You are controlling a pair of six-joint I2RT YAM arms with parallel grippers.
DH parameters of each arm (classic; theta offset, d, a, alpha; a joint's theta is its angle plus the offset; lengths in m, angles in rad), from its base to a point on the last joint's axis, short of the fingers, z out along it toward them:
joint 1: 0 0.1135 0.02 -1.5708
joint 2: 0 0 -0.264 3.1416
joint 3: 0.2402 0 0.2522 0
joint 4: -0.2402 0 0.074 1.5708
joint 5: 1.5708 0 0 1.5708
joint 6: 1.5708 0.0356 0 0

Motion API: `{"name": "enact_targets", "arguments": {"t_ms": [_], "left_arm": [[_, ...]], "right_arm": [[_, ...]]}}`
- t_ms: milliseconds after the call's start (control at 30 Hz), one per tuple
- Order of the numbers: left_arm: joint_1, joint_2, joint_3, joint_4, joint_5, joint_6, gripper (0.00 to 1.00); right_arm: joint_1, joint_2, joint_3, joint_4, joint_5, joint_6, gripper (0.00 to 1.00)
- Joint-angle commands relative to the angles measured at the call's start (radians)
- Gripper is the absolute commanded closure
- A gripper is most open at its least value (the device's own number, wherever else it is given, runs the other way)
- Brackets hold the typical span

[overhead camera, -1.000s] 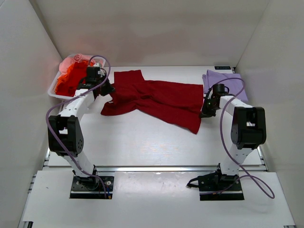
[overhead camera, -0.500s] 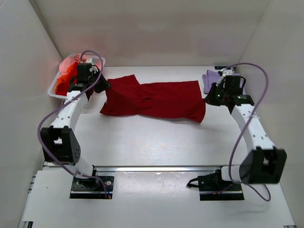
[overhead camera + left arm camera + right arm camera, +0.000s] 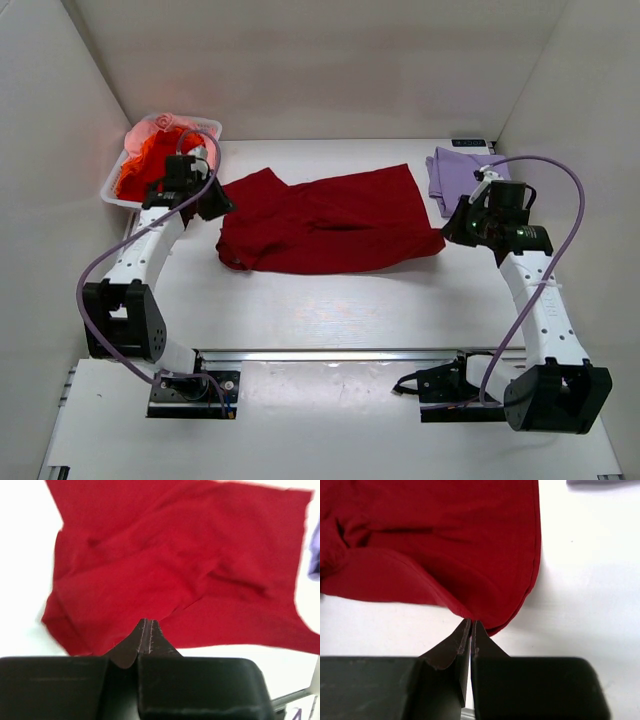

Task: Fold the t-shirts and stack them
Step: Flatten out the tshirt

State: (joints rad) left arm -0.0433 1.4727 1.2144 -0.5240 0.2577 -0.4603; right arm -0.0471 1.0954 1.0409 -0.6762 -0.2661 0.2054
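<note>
- Pulled flatter and wider than half a second ago: dark red t-shirt (image 3: pixel 325 222), now lying as a rough rectangle across the middle of the counter (image 3: pixel 330 300), with both arms drawn nearer the front edge.
- Left tool (image 3: pixel 216 200): closed but empty, above the shirt's left edge.
- Right tool (image 3: pixel 455 228): clamped on the red shirt, at its near right corner, where the hem curls under.
- Soft matte knit, creased in shallow diagonal folds, with a sleeve sticking out at the far left.
- Black wedge-shaped tips on both tools, over a smooth white counter.
- Seen from above only: white plastic basket (image 3: pixel 113 192) at the far left corner, holding a crumpled orange-red t-shirt (image 3: pixel 145 165) and, behind it, a pink t-shirt (image 3: pixel 165 122).
- Also from above only: purple cables (image 3: pixel 100 265) looping off each arm.
- Lavender t-shirt (image 3: pixel 455 172): folded flat at the far right of the counter, well apart from the basket, just beside the red shirt's right edge.
- Same lavender cloth in the left wrist view: merely a blurred pale sliver at the right border.
- Shown by the wrist views alone: cloth rising into the right pair of black tips, no gap between the tips.
- Right wrist view only: rolled seam along the red hem.
- Count: four t-shirts, two tools, one basket.
</note>
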Motion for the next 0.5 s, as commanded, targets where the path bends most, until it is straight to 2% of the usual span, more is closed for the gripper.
{"name": "enact_targets", "arguments": {"t_ms": [0,33,67,100,167,200,267,467], "left_arm": [[-0.007,-0.063,-0.067,-0.024,-0.017,0.031,1.00],[-0.003,-0.054,-0.070,-0.022,-0.008,0.043,1.00],[-0.001,-0.045,-0.088,-0.016,-0.002,0.045,0.91],[-0.004,-0.026,-0.095,-0.019,-0.006,0.048,0.69],[-0.012,0.014,-0.107,-0.005,-0.044,0.049,0.55],[-0.007,0.014,-0.127,0.016,-0.046,0.046,0.53],[0.002,0.041,-0.160,0.062,-0.086,0.028,0.60],[0.005,0.092,-0.168,0.058,-0.156,0.035,0.65]], "right_arm": [[-0.028,-0.025,-0.022,0.000,-0.002,-0.027,1.00],[-0.033,-0.026,-0.027,-0.003,-0.004,-0.034,0.99],[-0.039,-0.029,-0.031,-0.002,-0.004,-0.040,1.00],[-0.039,-0.028,-0.039,0.000,-0.005,-0.038,1.00],[-0.028,-0.029,-0.061,0.007,-0.007,-0.031,1.00],[-0.016,-0.032,-0.071,0.016,-0.005,-0.024,1.00],[-0.005,-0.031,-0.096,0.036,-0.012,-0.023,1.00],[-0.013,-0.026,-0.122,0.058,-0.032,-0.020,1.00]]}}
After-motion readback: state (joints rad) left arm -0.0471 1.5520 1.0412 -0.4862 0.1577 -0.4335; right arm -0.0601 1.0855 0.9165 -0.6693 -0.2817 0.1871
